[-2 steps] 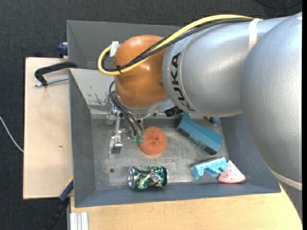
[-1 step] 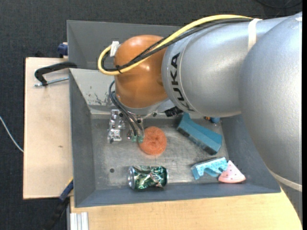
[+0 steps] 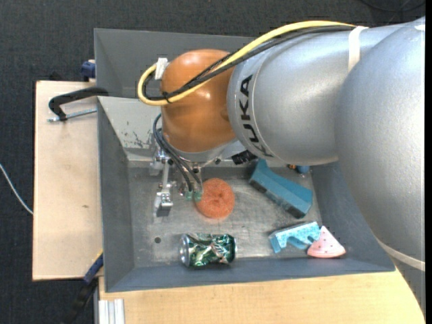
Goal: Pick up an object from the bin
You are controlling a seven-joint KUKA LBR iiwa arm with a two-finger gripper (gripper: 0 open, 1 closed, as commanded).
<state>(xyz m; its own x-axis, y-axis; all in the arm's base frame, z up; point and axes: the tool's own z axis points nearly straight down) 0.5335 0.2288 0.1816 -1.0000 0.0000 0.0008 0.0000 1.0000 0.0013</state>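
Hand (image 3: 178, 196) is hanging spread apart and empty just beside the round orange scrubber (image 3: 214, 198) lying mid-floor in the bin (image 3: 111, 214) — likely light, soft and squashy — so pinching across its middle is looking safest.

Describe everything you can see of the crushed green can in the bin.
The can is a small drink can, metal by its shine, printed green with white marks, badly crushed and dented. Its silvery end points to the view's left. It lies on its side on the floor of the bin, along and close to the near wall. Nothing lies on it, and the orange ball sits apart from it, farther in.
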